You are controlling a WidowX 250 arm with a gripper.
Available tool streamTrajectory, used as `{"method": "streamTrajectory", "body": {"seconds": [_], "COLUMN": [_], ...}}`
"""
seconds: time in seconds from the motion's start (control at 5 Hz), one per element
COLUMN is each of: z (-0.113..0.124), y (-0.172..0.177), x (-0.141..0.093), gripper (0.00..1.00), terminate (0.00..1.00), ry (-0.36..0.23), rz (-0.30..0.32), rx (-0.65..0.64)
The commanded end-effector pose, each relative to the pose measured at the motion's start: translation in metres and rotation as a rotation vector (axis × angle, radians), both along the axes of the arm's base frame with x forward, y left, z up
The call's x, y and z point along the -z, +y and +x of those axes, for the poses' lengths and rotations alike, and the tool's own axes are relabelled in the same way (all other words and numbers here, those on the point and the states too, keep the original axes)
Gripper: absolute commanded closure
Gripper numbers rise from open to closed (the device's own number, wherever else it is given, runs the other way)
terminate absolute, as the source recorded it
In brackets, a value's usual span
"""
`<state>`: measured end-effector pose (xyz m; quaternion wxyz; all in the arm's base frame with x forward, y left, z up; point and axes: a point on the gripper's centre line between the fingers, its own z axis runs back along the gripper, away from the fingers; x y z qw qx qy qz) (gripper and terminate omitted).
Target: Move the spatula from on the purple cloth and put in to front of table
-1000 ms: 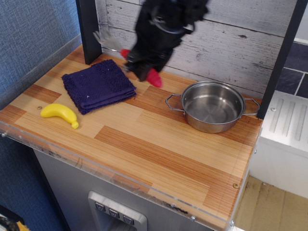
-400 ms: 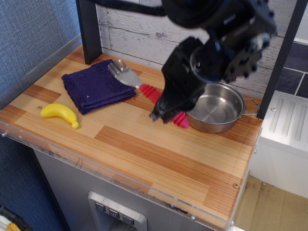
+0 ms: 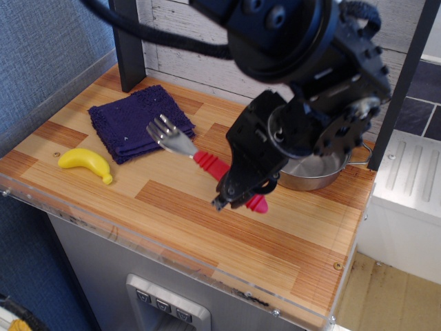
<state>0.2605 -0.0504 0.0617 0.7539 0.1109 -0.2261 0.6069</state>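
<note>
The spatula (image 3: 200, 156) has a ribbed red handle and a silver tined head. My gripper (image 3: 238, 195) is shut on the far end of its red handle and holds it over the middle of the table (image 3: 172, 207), head pointing left. The silver head hangs just over the right edge of the purple cloth (image 3: 134, 121), which lies folded at the back left. I cannot tell whether the spatula touches the wood.
A yellow banana (image 3: 85, 164) lies at the front left beside the cloth. A steel pan (image 3: 317, 169) sits at the back right, mostly hidden behind my arm. A dark post (image 3: 127, 41) stands at the back left. The acrylic front edge (image 3: 138, 238) runs below.
My gripper has carried the spatula from above the back of the cloth toward the front and right, and lower over the wood. The cloth, banana and pan have not moved.
</note>
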Motion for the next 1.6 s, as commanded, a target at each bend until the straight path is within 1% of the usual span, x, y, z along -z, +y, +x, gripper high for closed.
{"method": "streamTrajectory", "body": {"seconds": [0.0, 0.2, 0.4, 0.6, 0.8, 1.0, 1.2, 1.4], "z": [-0.008, -0.009, -0.014, -0.020, -0.018, -0.018, -0.018, -0.014], "y": [0.000, 0.001, 0.006, 0.013, 0.016, 0.017, 0.017, 0.014], "x": [0.014, 0.026, 0.036, 0.042, 0.044, 0.051, 0.050, 0.048], "gripper": [1.00, 1.00, 1.00, 1.00, 1.00, 0.00, 0.00, 0.00], "terminate": [0.00, 0.00, 0.00, 0.00, 0.00, 0.00, 0.00, 0.00], "ry": [0.020, 0.029, 0.038, 0.020, 0.008, 0.035, 0.061, 0.070], "rz": [-0.017, -0.044, -0.076, -0.132, -0.165, -0.223, -0.230, -0.239], "rx": [-0.030, -0.054, -0.091, -0.150, -0.167, -0.169, -0.174, -0.161]}}
